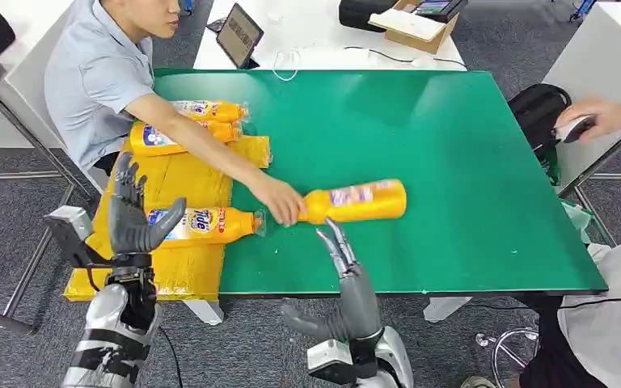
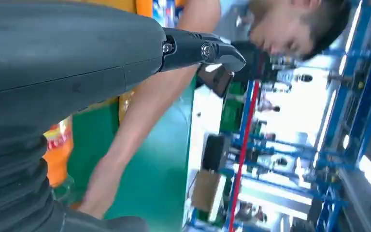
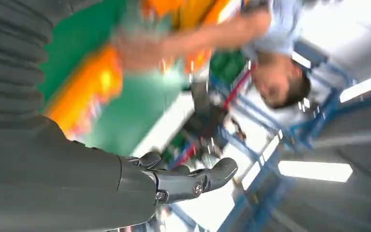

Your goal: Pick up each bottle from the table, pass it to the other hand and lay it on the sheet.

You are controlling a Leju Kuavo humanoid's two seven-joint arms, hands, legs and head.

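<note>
A person's arm [image 1: 202,149] stretches across the sheet [image 1: 174,190] to the bottle [image 1: 356,200], barring the way; the green surface [image 1: 469,162] beyond lies open.

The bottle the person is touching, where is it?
In the head view, that orange bottle lies on its side on the green table, just beyond the right robot hand, right of the yellow sheet.

Head view: bright, even overhead light, mostly sharp, with soft short shadows on the green counter [image 1: 469,162]. Left wrist view: near robot hand [image 2: 77,72] slightly soft; background windows blown out to white. Right wrist view: heavy motion blur over the orange bottle [image 3: 89,89]; ceiling lights [image 3: 314,170] glare.
</note>
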